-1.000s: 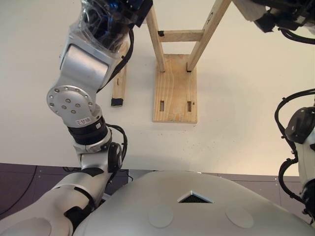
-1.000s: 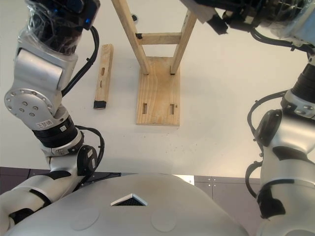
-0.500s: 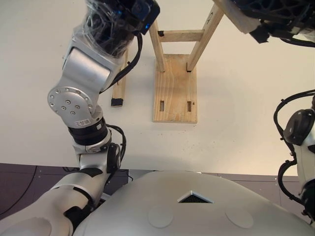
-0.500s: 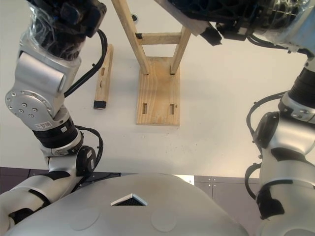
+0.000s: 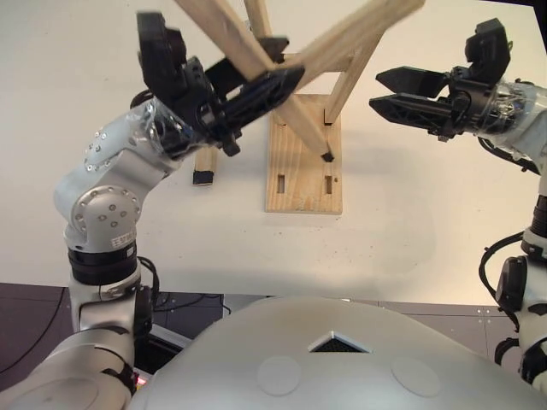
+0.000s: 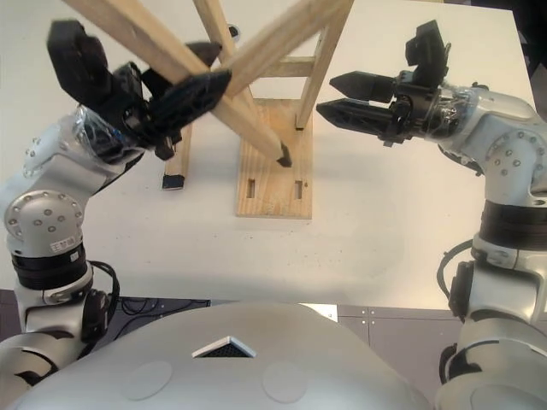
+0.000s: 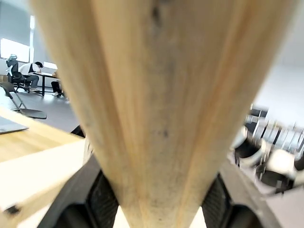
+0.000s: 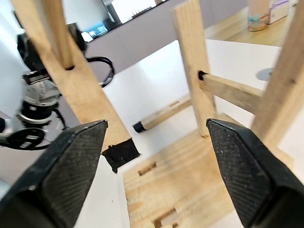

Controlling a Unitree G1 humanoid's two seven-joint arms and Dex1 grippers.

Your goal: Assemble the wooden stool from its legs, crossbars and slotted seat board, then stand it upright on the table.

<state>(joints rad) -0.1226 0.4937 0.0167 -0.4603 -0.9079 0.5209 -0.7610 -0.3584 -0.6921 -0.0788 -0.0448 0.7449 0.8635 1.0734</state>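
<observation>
The slotted seat board lies flat on the white table. Two legs joined by a crossbar stand in its far slots. My left gripper is shut on a second wooden leg piece, held tilted in the air; its black foot hangs well above the board. Another beam of that piece crosses in front of the standing legs. My right gripper stands open to the right of the standing legs, nothing between its fingers. In the left wrist view the held wood sits between the pads.
A loose wooden leg with a black foot lies on the table left of the seat board. The board's two near slots are bare. Free table stretches to the right and front of the board.
My left arm has swung down and brought the tilted leg piece across the standing legs. My right gripper has dropped from the top edge, no longer has wood by it, and now stands open.
</observation>
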